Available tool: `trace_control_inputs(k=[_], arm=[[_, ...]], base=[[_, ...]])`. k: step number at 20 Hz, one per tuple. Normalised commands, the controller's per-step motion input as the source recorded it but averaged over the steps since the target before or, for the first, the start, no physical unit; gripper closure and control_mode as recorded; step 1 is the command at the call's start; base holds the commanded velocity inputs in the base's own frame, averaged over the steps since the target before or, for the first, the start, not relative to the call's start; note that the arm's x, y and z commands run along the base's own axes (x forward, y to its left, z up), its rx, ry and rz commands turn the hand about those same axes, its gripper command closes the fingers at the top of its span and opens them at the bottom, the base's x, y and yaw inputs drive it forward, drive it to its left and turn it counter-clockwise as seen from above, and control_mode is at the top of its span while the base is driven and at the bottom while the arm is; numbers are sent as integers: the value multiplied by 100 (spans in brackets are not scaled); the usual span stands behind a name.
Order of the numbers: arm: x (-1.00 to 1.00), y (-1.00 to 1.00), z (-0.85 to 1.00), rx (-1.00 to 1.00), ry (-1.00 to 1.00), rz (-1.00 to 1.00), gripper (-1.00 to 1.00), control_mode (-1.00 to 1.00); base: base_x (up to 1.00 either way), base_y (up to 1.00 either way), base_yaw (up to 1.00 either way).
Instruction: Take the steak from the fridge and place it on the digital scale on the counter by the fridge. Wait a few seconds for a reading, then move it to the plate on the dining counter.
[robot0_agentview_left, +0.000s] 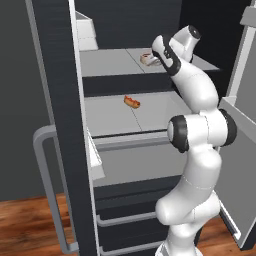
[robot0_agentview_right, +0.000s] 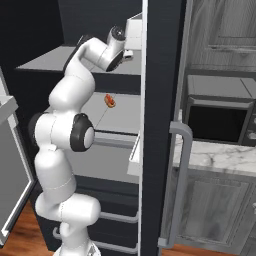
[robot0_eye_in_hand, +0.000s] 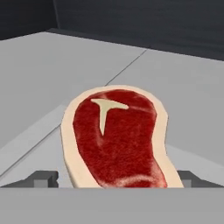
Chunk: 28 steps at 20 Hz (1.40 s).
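Note:
The steak (robot0_eye_in_hand: 116, 140), a flat red slab with a pale fat rim, lies on the fridge's (robot0_agentview_left: 65, 100) upper grey shelf (robot0_eye_in_hand: 183, 87). In the left base view the steak (robot0_agentview_left: 148, 59) peeks out just left of my hand, which reaches deep into the open fridge. My gripper (robot0_eye_in_hand: 116, 179) is open and low over the shelf. Its fingertips (robot0_eye_in_hand: 43, 178) stand on either side of the steak's near end. The right tip is close against the fat rim, and I cannot tell whether it touches. The digital scale, the plate and the dining counter are out of view.
A sausage in a bun (robot0_agentview_left: 132, 102) rests on the shelf below. The fridge's dark door edge with its tubular handle (robot0_agentview_left: 47, 185) stands left of the arm, and another open door (robot0_agentview_left: 240, 150) stands right. A microwave (robot0_agentview_right: 215, 120) sits above a marble counter (robot0_agentview_right: 215, 155).

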Motion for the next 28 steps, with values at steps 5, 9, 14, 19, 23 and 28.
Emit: trace_control_inputs(k=[5, 9, 14, 19, 23, 28], arm=[[-1, 32, -16, -8, 0, 1, 100, -100], [-23, 33, -6, -10, -8, -2, 100, -100], [-53, 31, 0, -5, -15, -5, 100, -100], [-94, 26, 0, 0, -17, -5, 100, -100], [-100, 20, 2, 0, -12, -11, 100, -100], [-100, 11, 30, 3, -6, -13, 100, -100]], base=[[0, 0, 0], [0, 0, 0], [0, 0, 0], [0, 0, 0], [0, 0, 0], [0, 0, 0]])
